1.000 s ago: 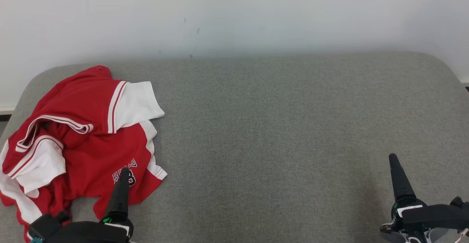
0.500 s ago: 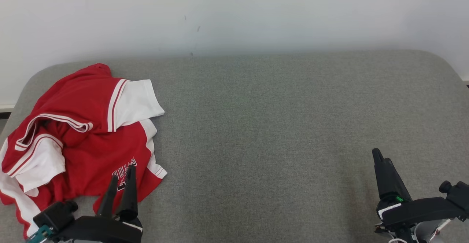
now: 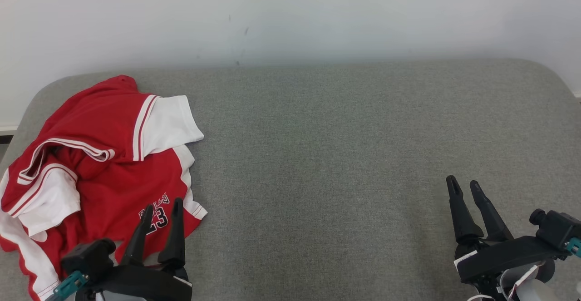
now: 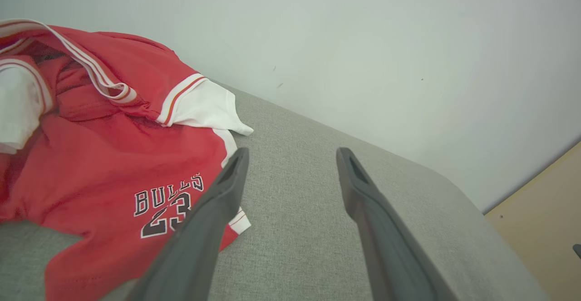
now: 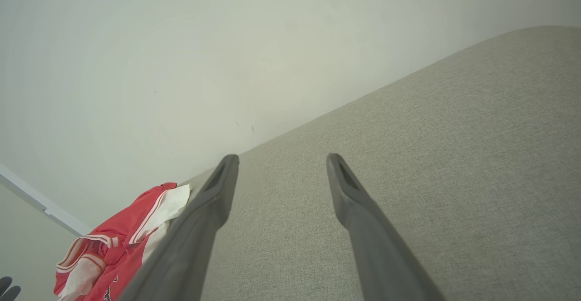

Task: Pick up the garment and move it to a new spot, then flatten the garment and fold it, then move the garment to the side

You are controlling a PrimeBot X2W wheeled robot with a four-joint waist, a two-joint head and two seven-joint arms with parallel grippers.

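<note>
The crumpled red Bulls 23 jersey (image 3: 100,165) is lying at the bench's (image 3: 340,155) left end; the left pincer (image 3: 163,204) is hovering released along its near edge and the right pincer over bare cushion. Pinching only 1 layer is likely risking a bunched, dragging lift.

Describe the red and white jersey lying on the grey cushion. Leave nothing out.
The red and white knit jersey lies crumpled in a loose heap at the left end of the grey fabric-covered cushion, neither flattened nor folded. It has short white sleeves, red-and-white striped trim and black "BULLS 23" lettering outlined in white near its hem. The open left gripper hangs over its near right corner; whether it touches the cloth cannot be told.
</note>
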